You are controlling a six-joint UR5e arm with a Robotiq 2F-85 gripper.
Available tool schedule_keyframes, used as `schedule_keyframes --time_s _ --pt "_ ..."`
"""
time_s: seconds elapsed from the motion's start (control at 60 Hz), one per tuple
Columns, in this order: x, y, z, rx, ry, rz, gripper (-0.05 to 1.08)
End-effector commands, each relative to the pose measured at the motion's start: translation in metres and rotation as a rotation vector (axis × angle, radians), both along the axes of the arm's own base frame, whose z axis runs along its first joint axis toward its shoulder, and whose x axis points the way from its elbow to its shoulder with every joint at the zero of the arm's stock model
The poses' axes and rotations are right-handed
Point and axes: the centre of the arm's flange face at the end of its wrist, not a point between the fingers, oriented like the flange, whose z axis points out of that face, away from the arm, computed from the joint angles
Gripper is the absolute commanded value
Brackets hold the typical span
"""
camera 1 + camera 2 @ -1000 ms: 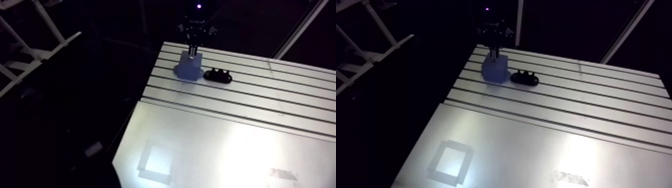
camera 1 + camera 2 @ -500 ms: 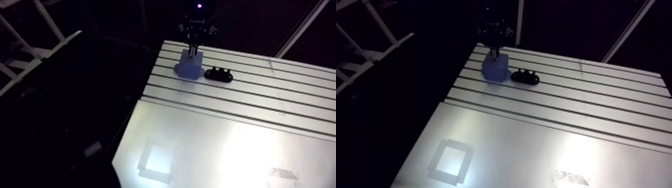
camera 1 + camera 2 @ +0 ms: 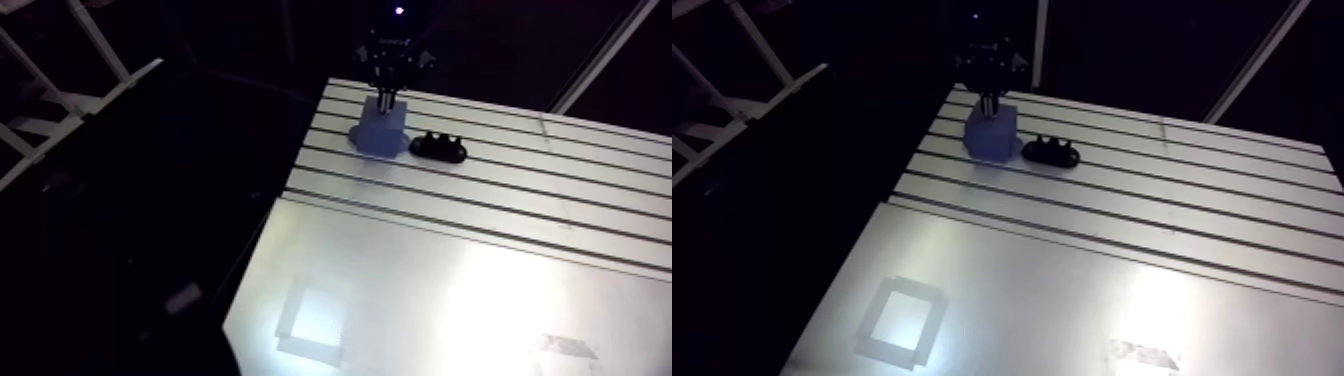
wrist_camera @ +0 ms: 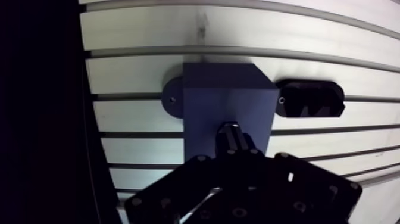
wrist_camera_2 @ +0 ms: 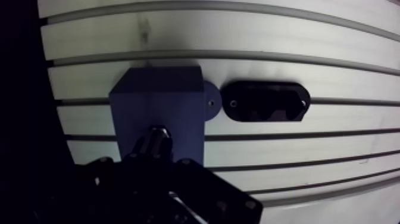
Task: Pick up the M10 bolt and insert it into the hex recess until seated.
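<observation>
Misalignment is looming as the risk: dark two-finger gripper (image 4: 232, 144) is pinching the metal M10 bolt (image 4: 230, 130) over the blue rectangular block (image 4: 208, 95), black oblong holder (image 4: 309, 98) beside it; tilt could jam the bolt.

Blue block (image 4: 229, 107), black holder (image 4: 311, 99), silver table (image 4: 238, 30) striped with dark slots.

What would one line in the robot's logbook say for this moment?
phase: insertion | gripper: directly above blue block | M10 bolt: under gripper, at block's top | seated: cannot tell | black holder: beside block
</observation>
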Motion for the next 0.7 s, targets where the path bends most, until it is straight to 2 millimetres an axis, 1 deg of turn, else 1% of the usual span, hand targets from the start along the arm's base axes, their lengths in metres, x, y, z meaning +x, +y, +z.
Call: schedule_keyframes --time_s 0.017,0.7 --pt "0.0 0.0001 -0.0003 0.001 0.0 0.0 1.07" --pt "0.0004 0.0002 -0.0009 0.002 -0.002 0.002 1.07"
